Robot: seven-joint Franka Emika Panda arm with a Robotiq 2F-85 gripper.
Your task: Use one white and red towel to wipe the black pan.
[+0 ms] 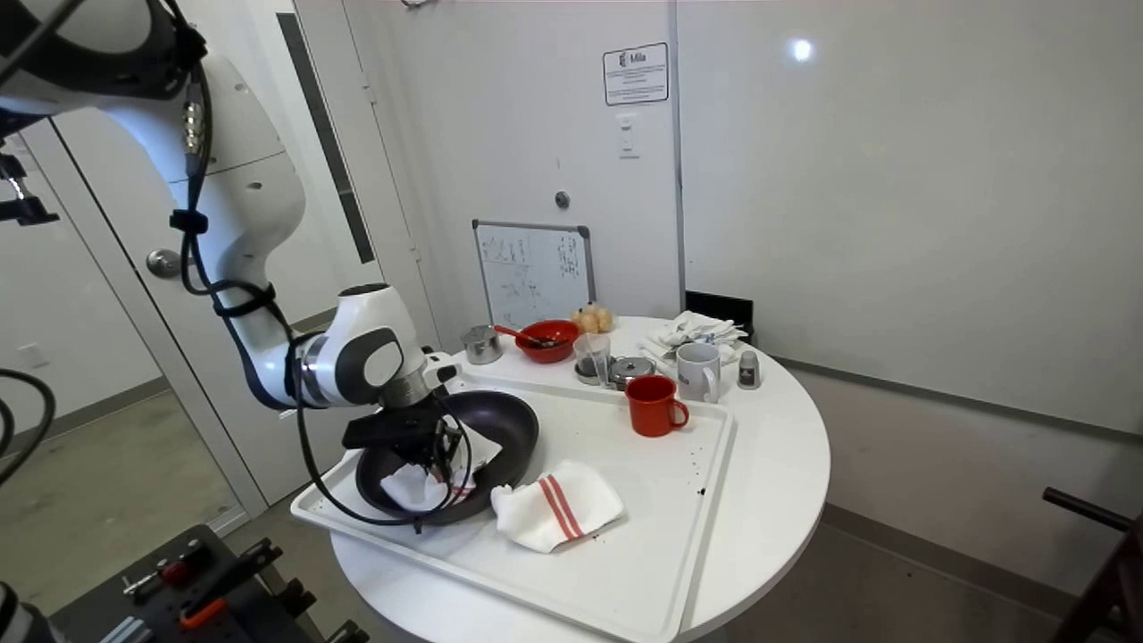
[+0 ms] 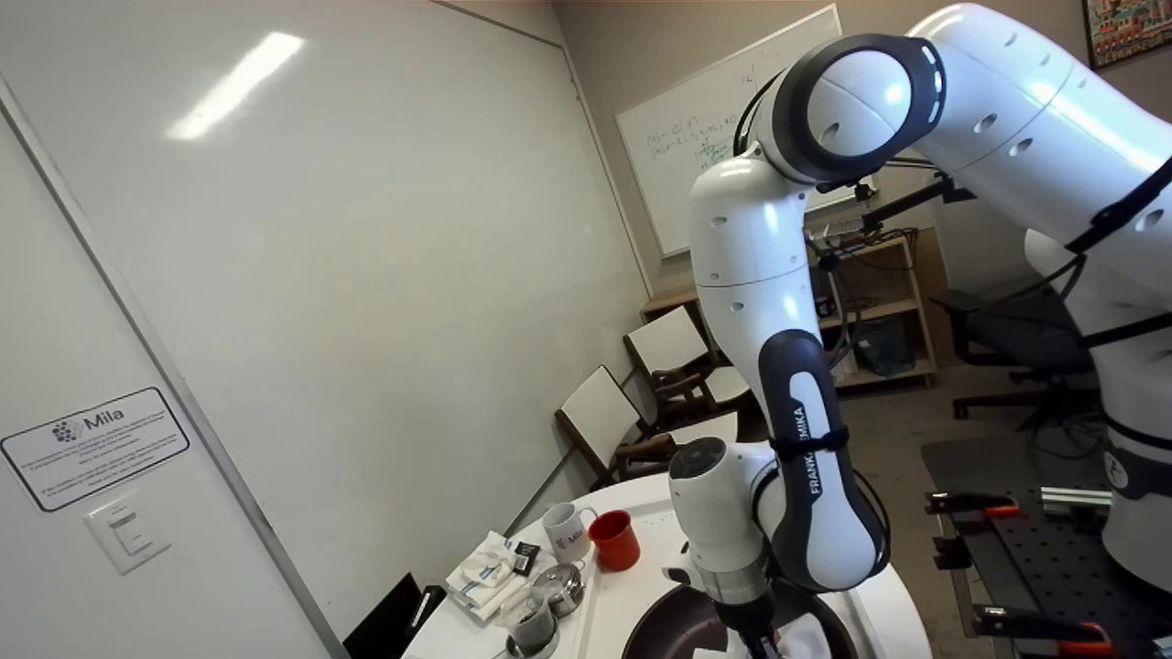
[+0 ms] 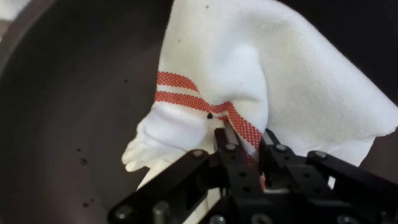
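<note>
The black pan sits on the white tray and also shows in an exterior view. In the wrist view the pan has several small dark specks on its surface. A crumpled white towel with red stripes lies inside the pan; it also shows in both exterior views. My gripper points down into the pan, its fingers shut on a fold of this towel. A second white and red towel lies folded on the tray beside the pan.
The tray lies on a round white table. A red mug stands on the tray. Behind are a white mug, a shaker, a red bowl, a steel pot, a glass and white cloths.
</note>
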